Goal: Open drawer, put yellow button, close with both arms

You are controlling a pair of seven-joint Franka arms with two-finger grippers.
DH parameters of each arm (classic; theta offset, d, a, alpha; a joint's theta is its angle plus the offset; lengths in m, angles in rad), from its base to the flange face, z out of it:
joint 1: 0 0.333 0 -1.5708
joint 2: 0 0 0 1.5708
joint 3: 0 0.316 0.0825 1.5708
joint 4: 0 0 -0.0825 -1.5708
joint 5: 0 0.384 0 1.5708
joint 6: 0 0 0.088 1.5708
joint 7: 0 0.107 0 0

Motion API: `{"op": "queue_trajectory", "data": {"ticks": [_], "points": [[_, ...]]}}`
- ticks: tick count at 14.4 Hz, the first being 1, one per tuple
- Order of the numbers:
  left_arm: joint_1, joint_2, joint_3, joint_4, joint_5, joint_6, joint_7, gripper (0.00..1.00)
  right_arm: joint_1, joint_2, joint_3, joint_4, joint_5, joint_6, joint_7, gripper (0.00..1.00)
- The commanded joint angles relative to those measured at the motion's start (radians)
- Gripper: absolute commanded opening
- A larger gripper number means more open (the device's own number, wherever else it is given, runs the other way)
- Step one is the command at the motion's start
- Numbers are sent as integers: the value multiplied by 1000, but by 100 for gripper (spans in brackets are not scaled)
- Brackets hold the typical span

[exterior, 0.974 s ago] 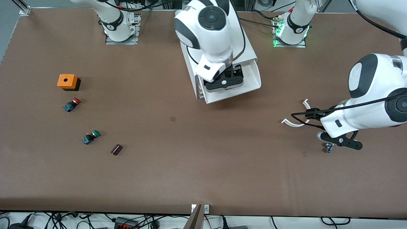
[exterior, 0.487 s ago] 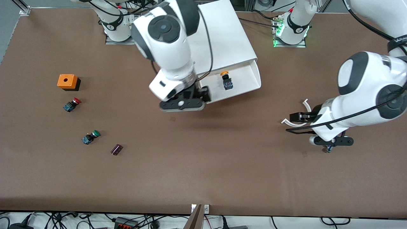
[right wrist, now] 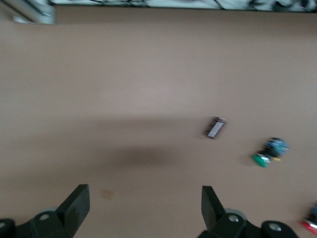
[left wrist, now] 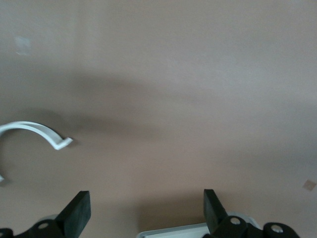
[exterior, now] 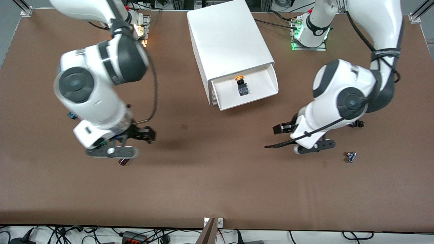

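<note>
The yellow button (exterior: 241,86) lies in the open drawer (exterior: 249,100) of the white cabinet (exterior: 227,37). No gripper touches it. My right gripper (exterior: 112,151) is open and empty, above the table toward the right arm's end, over a small dark cylinder (exterior: 123,162). In the right wrist view my right gripper (right wrist: 143,208) stands with its jaws wide apart over bare table. My left gripper (exterior: 313,146) is open and empty, above the table toward the left arm's end. In the left wrist view my left gripper (left wrist: 146,213) is wide open over bare table.
The right wrist view shows the dark cylinder (right wrist: 215,127), a green-capped button (right wrist: 267,152) and the edge of a red-capped button (right wrist: 312,221). A white curved strip (left wrist: 34,130) lies near the left gripper. A small blue part (exterior: 351,156) lies beside the left gripper.
The right gripper has left the drawer and swung to the right arm's end of the table, leaving the yellow button in the drawer. The left arm has moved toward the table's middle.
</note>
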Motion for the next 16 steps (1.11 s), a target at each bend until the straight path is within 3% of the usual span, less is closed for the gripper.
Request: {"op": "queue_trajectory", "data": {"ticks": [1, 6, 8, 11, 16], "points": [[-48, -55, 2, -122, -8, 89, -105, 100, -97, -31, 18, -27, 1, -68, -101, 100], [-95, -129, -49, -328, -10, 272, -267, 100, -274, -65, 23, -27, 33, -76, -304, 100], [-98, -144, -66, -356, -8, 274, -268, 100, -326, -79, 18, -27, 120, -76, -323, 100], [-95, -164, -99, -400, -10, 274, -269, 100, -363, -129, 18, -41, 141, -97, -328, 100], [-87, -173, -181, -452, -10, 268, -266, 100, -429, -319, 32, -260, 128, -84, -375, 100]]}}
